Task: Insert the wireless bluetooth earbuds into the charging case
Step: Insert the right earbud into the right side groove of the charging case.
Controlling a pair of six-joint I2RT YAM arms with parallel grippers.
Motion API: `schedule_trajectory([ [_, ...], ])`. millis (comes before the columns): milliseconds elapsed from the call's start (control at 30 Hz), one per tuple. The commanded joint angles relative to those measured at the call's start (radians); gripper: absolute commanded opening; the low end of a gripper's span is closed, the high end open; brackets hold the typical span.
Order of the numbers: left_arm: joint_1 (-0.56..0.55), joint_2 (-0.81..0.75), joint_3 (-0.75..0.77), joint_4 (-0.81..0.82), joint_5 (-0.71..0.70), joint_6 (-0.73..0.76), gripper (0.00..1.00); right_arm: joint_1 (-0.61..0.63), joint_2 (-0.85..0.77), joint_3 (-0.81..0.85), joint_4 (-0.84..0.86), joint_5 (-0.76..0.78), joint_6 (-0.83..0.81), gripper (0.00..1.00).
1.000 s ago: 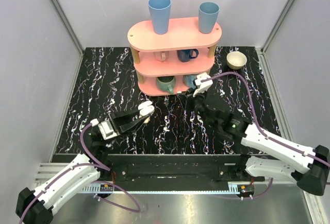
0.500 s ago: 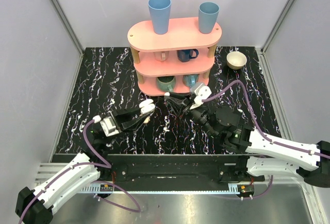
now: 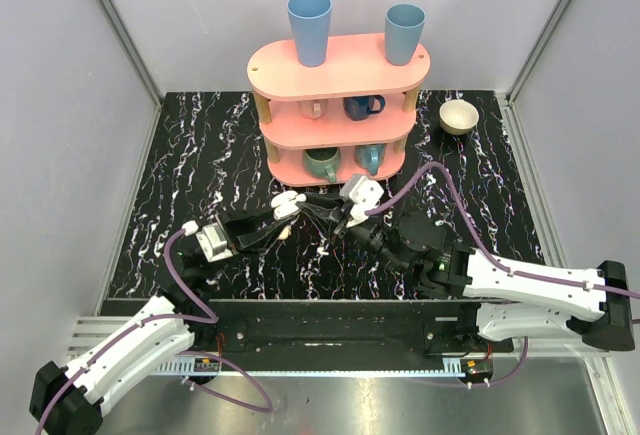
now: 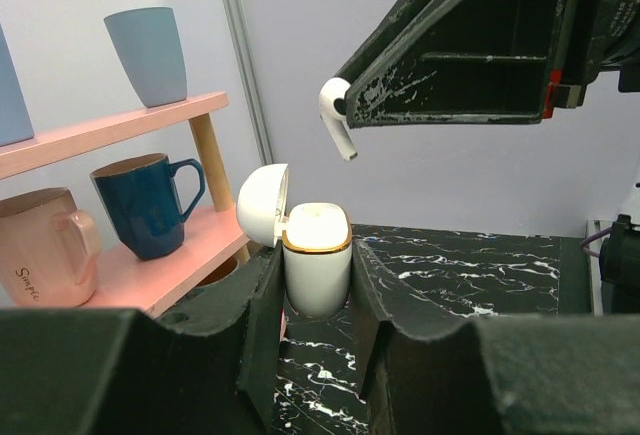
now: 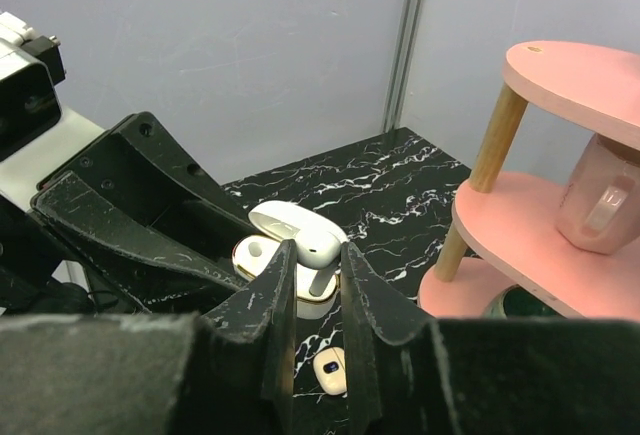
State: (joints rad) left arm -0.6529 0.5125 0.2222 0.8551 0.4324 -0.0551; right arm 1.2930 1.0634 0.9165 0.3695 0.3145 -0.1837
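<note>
The white charging case (image 4: pixel 317 255) has a gold rim and stands upright with its lid (image 4: pixel 262 203) flipped open. My left gripper (image 4: pixel 315 277) is shut on its lower body. Just above and to the right of the case mouth hangs one white earbud (image 4: pixel 336 120), stem down, with my right gripper (image 5: pixel 318 255) shut on it. From the right wrist, that earbud (image 5: pixel 318 247) sits between the fingers directly over the case (image 5: pixel 250 255). A second cream earbud (image 5: pixel 330 370) lies on the table below. From above, both grippers meet in front of the shelf, left gripper (image 3: pixel 284 207), right gripper (image 3: pixel 318 207).
A pink three-tier shelf (image 3: pixel 340 70) stands behind the grippers, with mugs on its lower levels and two blue cups (image 3: pixel 309 27) on top. A beige bowl (image 3: pixel 459 115) sits at the back right. Black marbled table (image 3: pixel 200 155) lies to the left.
My right gripper has swung left from the shelf's foot with the earbud and now hangs over the open case. The left gripper has barely moved.
</note>
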Motion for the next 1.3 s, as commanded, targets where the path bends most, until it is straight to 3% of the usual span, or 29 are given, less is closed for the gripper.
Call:
schedule_trajectory([
  [0,-0.002,0.006,0.040,0.050,-0.017,-0.014,0.00,0.015,0.012,0.038,0.051,-0.017,-0.005,0.20],
  [433,-0.004,0.004,0.035,0.065,-0.008,-0.020,0.00,0.017,0.061,0.018,0.114,0.009,0.003,0.22],
  [1267,-0.004,-0.009,0.022,0.094,-0.032,-0.035,0.00,0.015,0.075,0.018,0.077,0.049,-0.045,0.22],
])
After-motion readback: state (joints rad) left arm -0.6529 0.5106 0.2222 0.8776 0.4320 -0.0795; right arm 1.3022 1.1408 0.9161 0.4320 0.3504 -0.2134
